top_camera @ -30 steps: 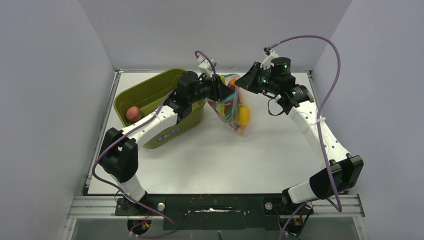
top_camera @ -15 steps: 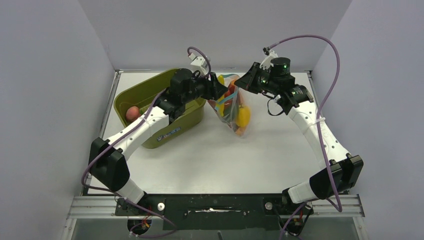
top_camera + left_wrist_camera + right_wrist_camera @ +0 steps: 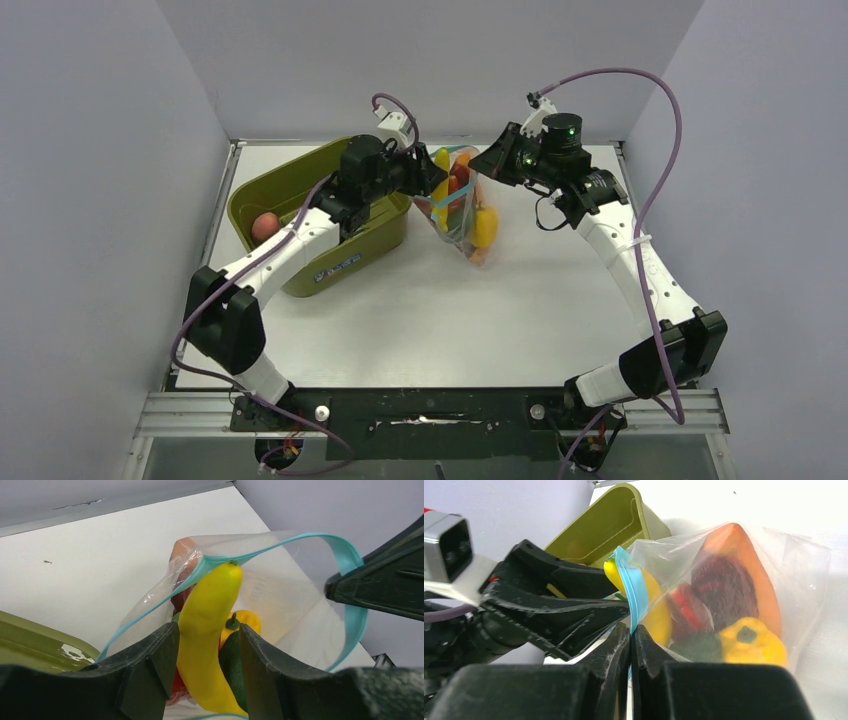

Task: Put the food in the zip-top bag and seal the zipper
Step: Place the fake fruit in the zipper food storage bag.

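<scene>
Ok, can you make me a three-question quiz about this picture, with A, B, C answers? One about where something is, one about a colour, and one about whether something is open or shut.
1. Where is the banana?
A. between the left gripper's fingers, at the bag's mouth
B. under the bag
C. far from the bag

2. What colour is the strip along the bag's mouth?
A. red
B. black
C. light blue

3. How is the bag's mouth?
A. zipped shut
B. open
C. rolled up

Answers:
1 A: the left wrist view shows a finger on each side of the banana, with its tip at the strip.
2 C: both wrist views show it light blue.
3 B: the strip makes a wide loop, and the right gripper pinches one side.
</scene>
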`<state>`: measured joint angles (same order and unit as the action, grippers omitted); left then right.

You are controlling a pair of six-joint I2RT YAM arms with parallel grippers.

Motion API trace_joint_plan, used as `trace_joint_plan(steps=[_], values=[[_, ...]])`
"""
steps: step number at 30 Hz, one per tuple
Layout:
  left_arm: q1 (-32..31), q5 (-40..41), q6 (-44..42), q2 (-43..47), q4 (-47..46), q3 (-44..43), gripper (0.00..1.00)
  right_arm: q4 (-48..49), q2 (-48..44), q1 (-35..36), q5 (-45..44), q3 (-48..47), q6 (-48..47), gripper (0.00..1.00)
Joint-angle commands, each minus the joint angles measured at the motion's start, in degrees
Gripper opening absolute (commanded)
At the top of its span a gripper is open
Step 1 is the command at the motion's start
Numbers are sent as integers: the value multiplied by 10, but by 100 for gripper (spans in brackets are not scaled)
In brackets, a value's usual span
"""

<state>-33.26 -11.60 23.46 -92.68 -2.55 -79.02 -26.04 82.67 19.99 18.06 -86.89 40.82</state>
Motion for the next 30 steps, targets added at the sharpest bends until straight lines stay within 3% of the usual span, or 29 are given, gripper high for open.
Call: trace_joint_plan(steps=[1,4,8,12,21,30], values=[[4,-39,5,-25,-74,-31,45,56,-19,10,13,-34,-5,0],[2,-66,16,-38,-101,-32,38,58,-18,12,15,-32,-7,0],[-5,-88,25,-38,-113,-34,14,61,-15,12,12,-30,-8,0],[-19,-92,33,-37,-110,-48,0,63,-4,12,15,-34,-2,0],[-40,-105,92,-62,-159,-58,0,82,2,10,18,-33,8,0],[-43,-42,107,-75,-147,-3,0,102,-4,12,30,-27,11,0]])
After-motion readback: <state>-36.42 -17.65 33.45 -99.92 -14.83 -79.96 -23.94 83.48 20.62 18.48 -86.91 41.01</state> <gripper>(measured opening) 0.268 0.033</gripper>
